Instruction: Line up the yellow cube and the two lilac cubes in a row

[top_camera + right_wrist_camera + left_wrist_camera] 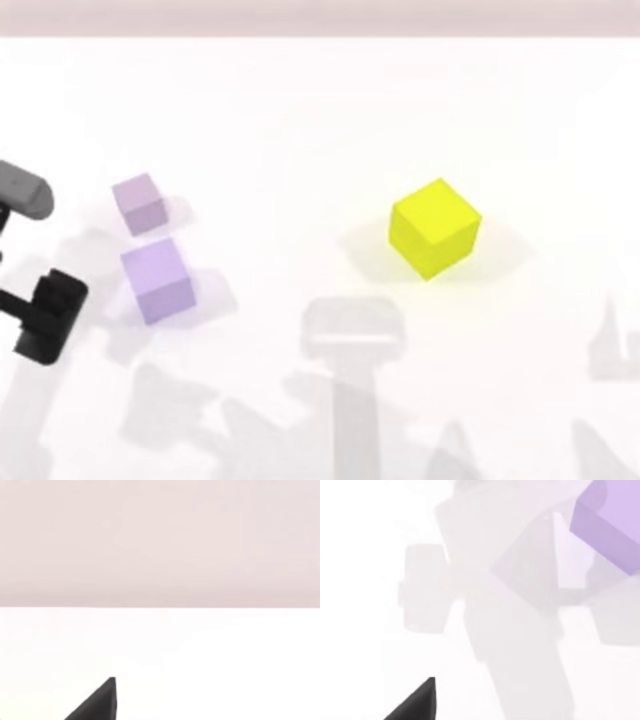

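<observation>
White bench [300,120] seen from above, faint grey arm shadows cast across near half; pale pinkish wall band along far edge. Yellow cube [434,228] placed right of centre. Two lilac cubes at left: small mauve cube [138,203] just behind larger lavender cube [156,279], narrow gap between. Left gripper [45,315] seen at left edge, near lavender cube, nothing held; finger spread cannot be told. Right arm not seen from above.

No text, label, brand, number or sign can be read in any of the views. The faces of the bright yellow plain cube [434,227] are blank, and so are those of the small dull mauve cube [139,203] and the slightly larger lavender cube [157,279]. The white table [320,120] also carries no marking.
</observation>
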You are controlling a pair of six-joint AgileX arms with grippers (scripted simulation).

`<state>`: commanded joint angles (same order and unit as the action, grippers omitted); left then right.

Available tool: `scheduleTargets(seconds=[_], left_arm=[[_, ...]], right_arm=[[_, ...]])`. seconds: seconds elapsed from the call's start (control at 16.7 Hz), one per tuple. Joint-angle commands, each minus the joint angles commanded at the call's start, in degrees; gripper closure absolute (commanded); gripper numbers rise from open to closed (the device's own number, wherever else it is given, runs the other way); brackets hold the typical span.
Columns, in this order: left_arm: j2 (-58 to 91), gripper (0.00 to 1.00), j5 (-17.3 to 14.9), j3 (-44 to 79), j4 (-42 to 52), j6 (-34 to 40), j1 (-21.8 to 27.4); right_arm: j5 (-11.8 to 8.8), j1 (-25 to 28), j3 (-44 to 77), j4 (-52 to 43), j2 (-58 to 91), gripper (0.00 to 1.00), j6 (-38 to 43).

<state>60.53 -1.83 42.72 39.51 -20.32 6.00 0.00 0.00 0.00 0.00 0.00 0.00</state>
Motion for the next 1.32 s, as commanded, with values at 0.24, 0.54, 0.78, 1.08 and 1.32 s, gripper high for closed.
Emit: scheduleTargets(seconds=[0.24,0.54,0.78,1.08,1.32], left_arm=[[25.0,0.00,0.7,18.0,15.0,-8.9,1.6],[50.6,0.00,1.9,42.6,28.6,-19.2,2.8],[64.4,0.00,2.0,61.4,34.3,-25.7,3.4],[73.3,0.00,1.6,76.5,36.7,-30.5,3.8],[74.4,0.00,1.6,78.5,36.8,-31.1,3.8]], right_arm=[[0.0,0.0,0.0,0.0,0.0,0.00,0.0],[0.0,0.0,0.0,0.0,0.0,0.00,0.0],[0.0,0.0,0.0,0.0,0.0,0.00,0.0],[0.0,0.0,0.0,0.0,0.0,0.00,0.0],[0.0,0.0,0.0,0.0,0.0,0.00,0.0]])
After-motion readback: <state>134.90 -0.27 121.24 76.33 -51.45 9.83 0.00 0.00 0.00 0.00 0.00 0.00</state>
